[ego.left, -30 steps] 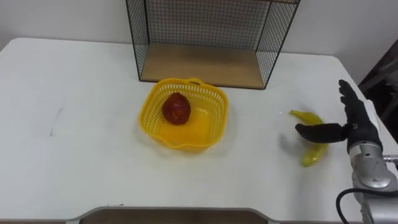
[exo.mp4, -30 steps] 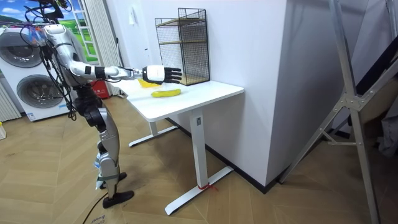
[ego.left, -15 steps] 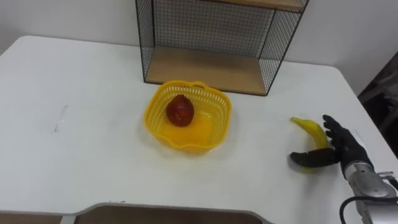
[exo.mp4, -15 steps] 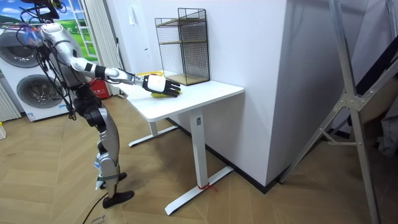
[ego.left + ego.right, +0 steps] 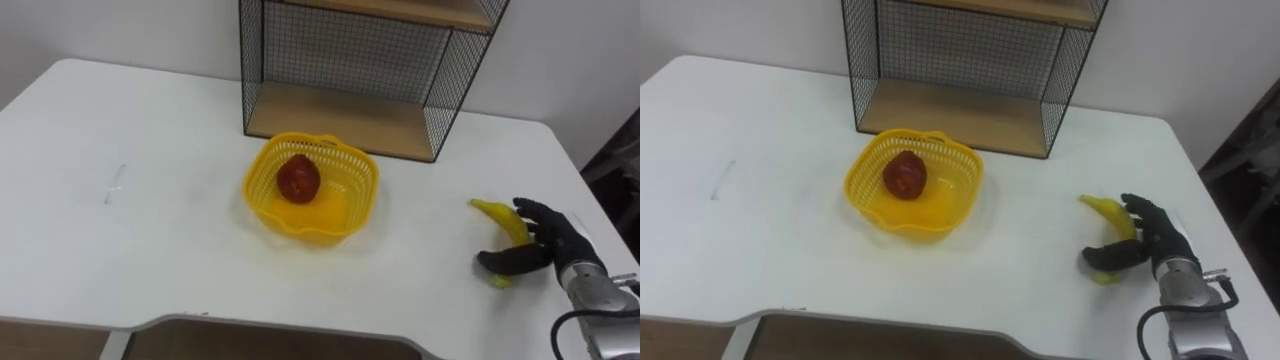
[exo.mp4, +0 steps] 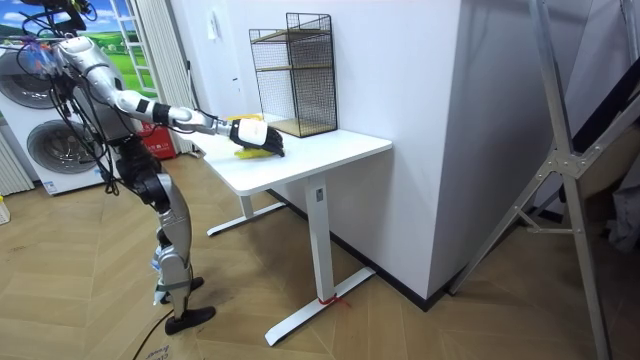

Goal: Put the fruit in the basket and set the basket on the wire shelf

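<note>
A yellow plastic basket [image 5: 258, 200] sits on the white table [image 5: 140, 240] in front of the wire shelf [image 5: 370, 60]. A red apple [image 5: 298, 177] lies inside the basket. To the right, a banana [image 5: 497, 214] lies on the table. My right hand [image 5: 548, 240] rests on the banana's near half, with fingers still open at its right side and thumb stretched over its near part. The banana's far tip and near end stick out past the hand. In the room view my right hand [image 6: 255, 135] reaches over the table toward the wire shelf [image 6: 293, 75].
The wire shelf has a wooden bottom board [image 5: 345, 120] open toward the basket and a second board above. The table's right edge [image 5: 600, 250] runs close beside my right hand. In the room view washing machines [image 6: 45, 140] stand behind me.
My right hand has come down from above the banana and has its fingers still open beside it. The whole eye view has shifted a little; basket and apple stay put.
</note>
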